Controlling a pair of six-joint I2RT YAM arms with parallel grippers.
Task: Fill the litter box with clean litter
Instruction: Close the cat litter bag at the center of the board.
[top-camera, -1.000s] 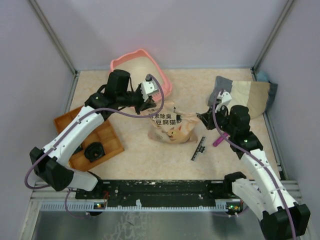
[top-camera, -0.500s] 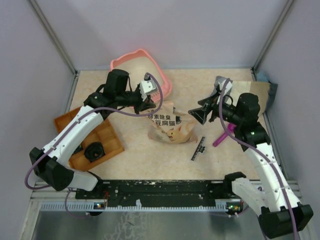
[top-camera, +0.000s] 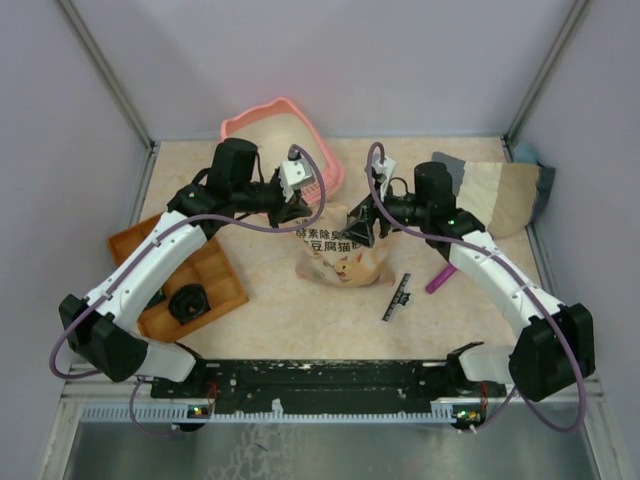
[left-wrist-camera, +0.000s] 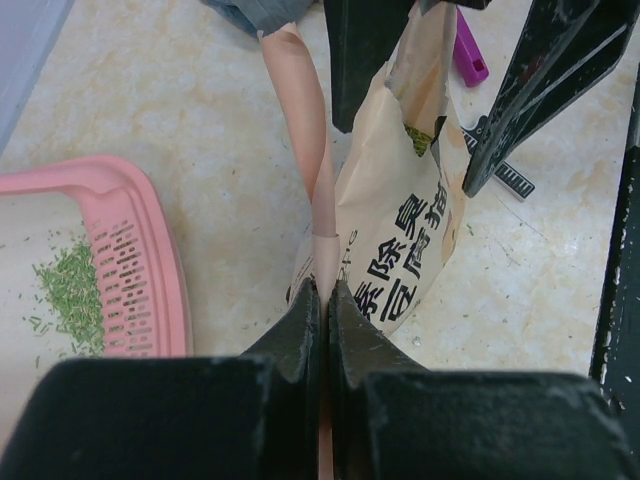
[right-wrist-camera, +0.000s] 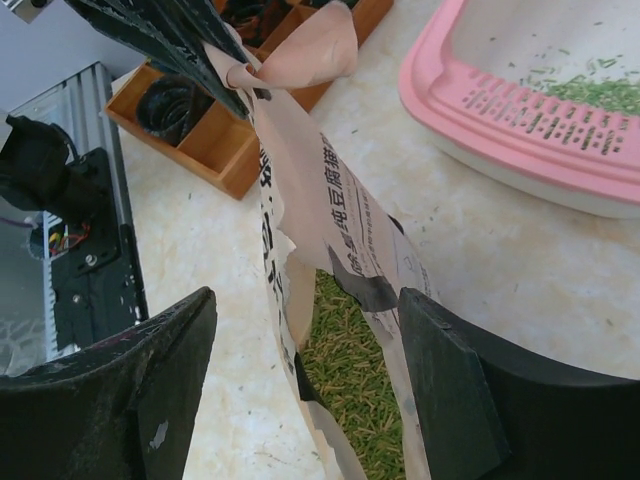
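Observation:
The salmon-pink litter box (top-camera: 262, 127) stands at the back left, with a small pile of green clean litter (left-wrist-camera: 70, 298) inside it (right-wrist-camera: 590, 92). A beige printed paper bag (top-camera: 345, 255) stands mid-table, and more green granules (right-wrist-camera: 350, 385) show through its torn mouth. My left gripper (top-camera: 300, 210) is shut on the bag's upper paper flap (left-wrist-camera: 320, 200), the jaws pinched flat on it (left-wrist-camera: 323, 292). My right gripper (top-camera: 358, 232) is open, its fingers (right-wrist-camera: 465, 390) straddling the bag's torn opening (right-wrist-camera: 305, 350) without closing on it.
An orange compartmented tray (top-camera: 215, 262) holding a black round part lies at the left. A magenta scoop (top-camera: 440, 277) and a black strip (top-camera: 397, 297) lie right of the bag. A folded cloth (top-camera: 500, 195) with grey, cream and tan bands lies at the back right.
My right gripper has opened and swung left from the bag's right upper corner to the bag's torn mouth. The left arm and the bag flap it holds have stayed put.

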